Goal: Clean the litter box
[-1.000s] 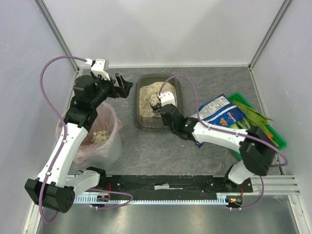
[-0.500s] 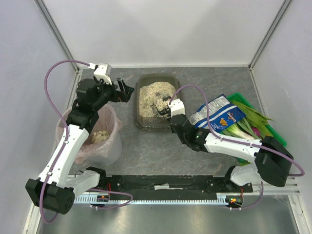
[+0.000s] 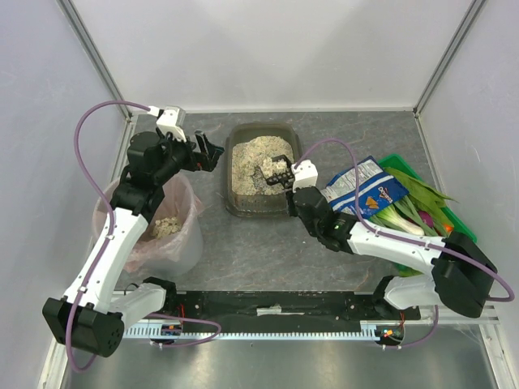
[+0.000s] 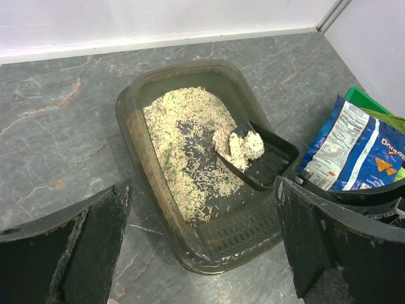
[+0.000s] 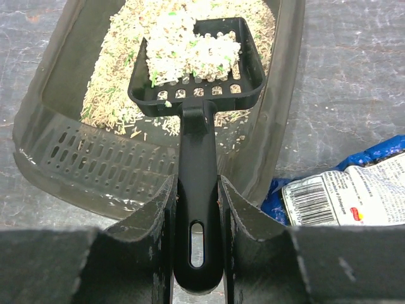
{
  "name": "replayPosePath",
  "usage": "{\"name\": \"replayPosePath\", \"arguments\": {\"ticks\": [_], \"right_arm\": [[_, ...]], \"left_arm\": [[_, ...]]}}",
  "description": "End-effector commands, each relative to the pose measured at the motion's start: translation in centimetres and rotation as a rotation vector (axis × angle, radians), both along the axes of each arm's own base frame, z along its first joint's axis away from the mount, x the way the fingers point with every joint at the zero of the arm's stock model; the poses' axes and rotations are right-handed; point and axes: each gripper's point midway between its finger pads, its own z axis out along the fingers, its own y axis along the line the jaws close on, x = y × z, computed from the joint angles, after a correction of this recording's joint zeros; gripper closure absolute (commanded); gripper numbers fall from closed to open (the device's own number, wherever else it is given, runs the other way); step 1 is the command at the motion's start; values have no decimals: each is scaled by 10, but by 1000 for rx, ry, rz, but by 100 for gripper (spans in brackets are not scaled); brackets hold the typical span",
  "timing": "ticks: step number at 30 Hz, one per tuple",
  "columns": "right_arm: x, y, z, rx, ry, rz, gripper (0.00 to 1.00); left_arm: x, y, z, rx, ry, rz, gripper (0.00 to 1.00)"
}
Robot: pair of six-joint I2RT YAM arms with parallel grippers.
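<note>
Dark grey-brown rectangular plastic litter box (image 3: 253,207) holding pale granules sits upper centre of the top view on the grey marbled bench (image 3: 268,251). Right gripper (image 5: 197,190) is clamped on a black slotted plastic scoop (image 5: 197,142) that carries a clump over the box. Left gripper (image 3: 207,151), fingers apart, hangs just left of it.

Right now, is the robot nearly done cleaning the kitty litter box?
Partway. Done: pale clumps lie in the pink-lined bin. In hand: the right end effector grips the scoop, holding a fresh clump over the litter box. Left: tipping that clump into the bin; the left end effector hovers open nearby. Whether more clumps hide in the litter, I cannot tell.
</note>
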Motion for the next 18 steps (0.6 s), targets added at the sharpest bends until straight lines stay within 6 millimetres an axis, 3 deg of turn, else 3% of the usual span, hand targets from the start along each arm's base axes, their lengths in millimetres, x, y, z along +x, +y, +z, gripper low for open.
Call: {"name": "replayPosePath", "arguments": {"ticks": [1, 5, 8, 10, 12, 13, 16, 17, 18], "right_arm": [[0, 21, 29, 55, -77, 35, 100], [10, 0, 30, 117, -100, -67, 100], [4, 19, 27, 81, -92, 28, 100], [10, 6, 22, 34, -73, -66, 100], [13, -2, 27, 118, -86, -82, 100], [8, 2, 20, 142, -78, -21, 100], [12, 15, 36, 103, -94, -8, 100], [13, 2, 21, 33, -63, -70, 100], [15, -3, 21, 44, -71, -90, 100]], "left_arm": [[-8, -1, 16, -23, -49, -13, 2], [-6, 0, 12, -17, -37, -10, 2], [-5, -1, 11, -15, -35, -10, 2], [-4, 0, 9, -12, -30, -8, 2], [-4, 0, 8, -11, -27, -8, 2], [-4, -1, 9, -12, -30, -9, 2], [-4, 0, 9, -13, -29, -7, 2], [-3, -1, 8, -13, -26, -12, 2], [-4, -1, 9, -15, -27, -13, 2]]}}
